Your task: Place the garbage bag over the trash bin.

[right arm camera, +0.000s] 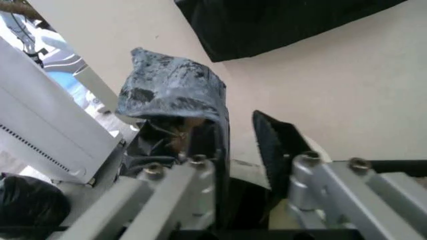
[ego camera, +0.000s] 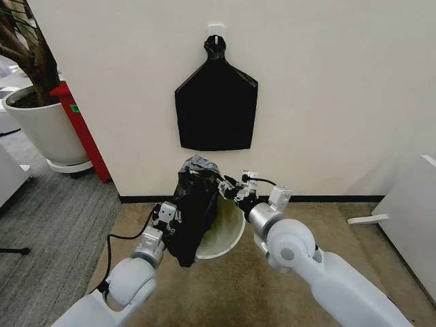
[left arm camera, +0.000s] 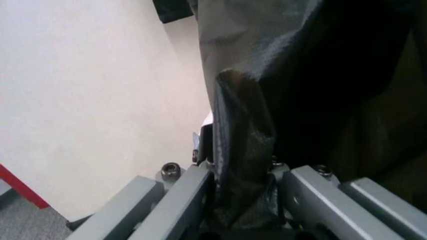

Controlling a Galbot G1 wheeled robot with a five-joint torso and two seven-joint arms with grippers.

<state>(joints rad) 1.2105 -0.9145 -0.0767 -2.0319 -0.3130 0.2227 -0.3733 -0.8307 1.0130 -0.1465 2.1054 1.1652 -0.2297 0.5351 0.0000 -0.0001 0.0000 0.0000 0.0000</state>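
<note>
You have a cream wall straight ahead, with a flat black bag bundle hanging on it above the round cream-white plastic trash bin. The glossy black garbage bag drapes over the bin's left rim. Your left gripper is clamped on the bag; your right gripper is closing on its upper edge.

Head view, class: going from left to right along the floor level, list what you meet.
Plant pot → red panel → left gripper → garbage bag → trash bin → right gripper
</note>
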